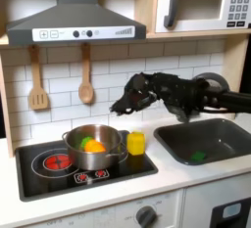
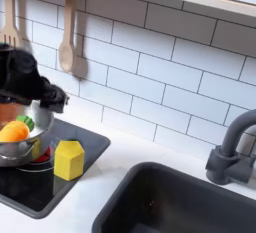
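A yellow block [image 1: 135, 143] stands upright on the right edge of the black stove top [image 1: 59, 178], just right of a steel pot [image 1: 106, 151]. The pot holds an orange piece [image 1: 94, 146] and a green piece [image 1: 82, 141]. My gripper [image 1: 121, 105] hangs in the air above the block and the pot, open, with nothing between its fingers. In the second exterior view the gripper [image 2: 50, 97] is up and left of the yellow block [image 2: 68, 159], over the pot [image 2: 22, 153] with the orange piece [image 2: 13, 132].
A dark sink [image 1: 230, 132] with a small green item [image 1: 199, 157] lies right of the stove, with a grey faucet [image 2: 232, 147] behind it. Two wooden utensils [image 1: 87, 83] hang on the tiled wall. A hood [image 1: 74, 22] and a microwave [image 1: 201, 4] sit overhead.
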`<state>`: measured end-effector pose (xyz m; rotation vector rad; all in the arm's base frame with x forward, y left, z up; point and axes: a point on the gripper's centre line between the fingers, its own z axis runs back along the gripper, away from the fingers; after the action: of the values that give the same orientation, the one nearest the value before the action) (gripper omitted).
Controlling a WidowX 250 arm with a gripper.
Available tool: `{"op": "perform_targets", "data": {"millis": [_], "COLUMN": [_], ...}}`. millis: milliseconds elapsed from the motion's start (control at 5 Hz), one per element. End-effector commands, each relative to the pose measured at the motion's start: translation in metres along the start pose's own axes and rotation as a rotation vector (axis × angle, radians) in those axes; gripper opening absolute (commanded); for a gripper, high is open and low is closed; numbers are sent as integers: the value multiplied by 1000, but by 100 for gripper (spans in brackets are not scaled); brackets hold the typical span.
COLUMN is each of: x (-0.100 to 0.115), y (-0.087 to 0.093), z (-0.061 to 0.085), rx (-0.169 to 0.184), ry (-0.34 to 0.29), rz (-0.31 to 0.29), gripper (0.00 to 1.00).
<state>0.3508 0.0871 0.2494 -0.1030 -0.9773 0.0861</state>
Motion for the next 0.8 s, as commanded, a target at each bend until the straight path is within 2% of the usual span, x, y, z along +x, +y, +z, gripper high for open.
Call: {"op": "perform_targets", "data": {"millis": [0,200,600], "x": [31,44,65], "y": [-3,-3,-5], "z": [0,-3,5], "rx": [-30,-43,-95], "ry": [-71,-96,-78], "rz": [11,20,-4], "gripper": [0,0,0]}}
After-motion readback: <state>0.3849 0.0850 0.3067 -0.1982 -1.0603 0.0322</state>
